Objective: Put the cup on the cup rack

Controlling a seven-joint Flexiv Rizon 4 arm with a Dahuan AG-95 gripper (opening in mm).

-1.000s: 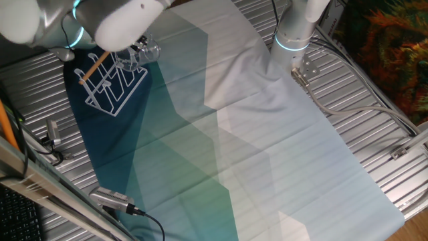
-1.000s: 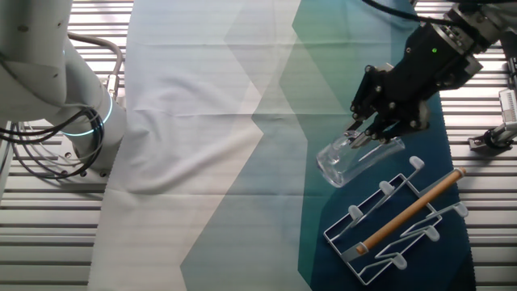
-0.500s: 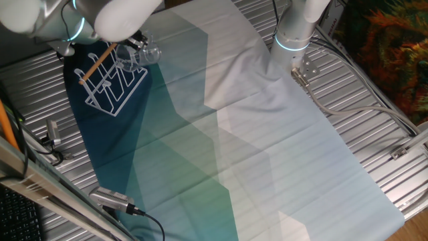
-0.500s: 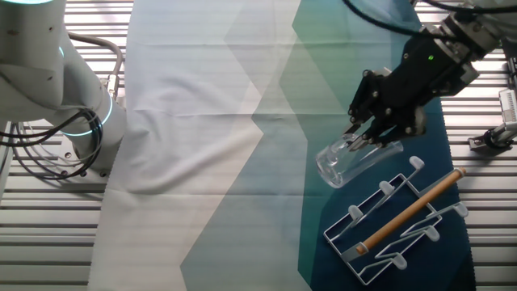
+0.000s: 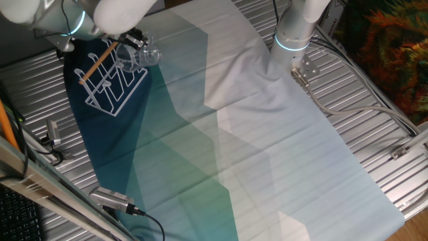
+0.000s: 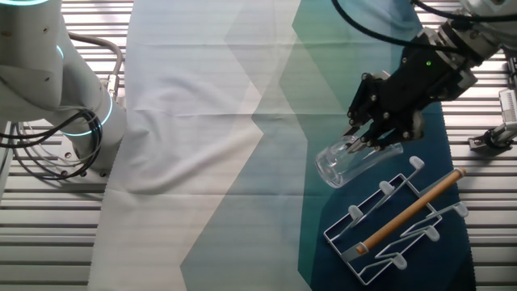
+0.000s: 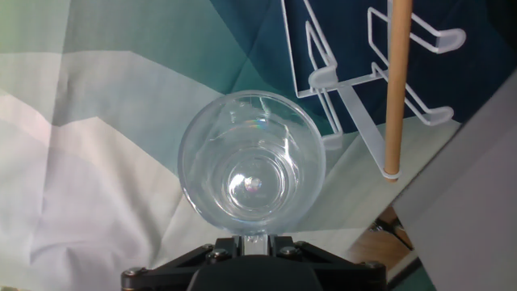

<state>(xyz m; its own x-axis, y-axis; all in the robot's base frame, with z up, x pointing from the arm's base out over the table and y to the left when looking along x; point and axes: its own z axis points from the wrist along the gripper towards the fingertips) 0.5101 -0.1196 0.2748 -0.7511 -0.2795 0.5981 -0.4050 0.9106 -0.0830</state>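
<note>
The clear glass cup (image 6: 355,159) hangs tilted in the air, its open mouth facing up toward the hand, held by its handle in my black gripper (image 6: 361,141), which is shut on it. In the hand view the cup (image 7: 251,166) fills the middle, seen straight into its mouth, with the gripper (image 7: 252,239) just below it. The white wire cup rack (image 6: 401,222) with its wooden rod (image 6: 414,209) lies on the dark blue cloth just below and right of the cup. In one fixed view the cup (image 5: 147,53) sits right beside the rack (image 5: 115,82), partly hidden by the arm.
A patterned cloth (image 6: 242,145) in white, green and dark blue covers the slatted metal table (image 6: 48,242). A second white robot base (image 6: 77,105) stands at the cloth's left edge. Clamps and cables (image 5: 114,199) lie at the table's rim.
The gripper and the cup have barely shifted. The rack has not moved.
</note>
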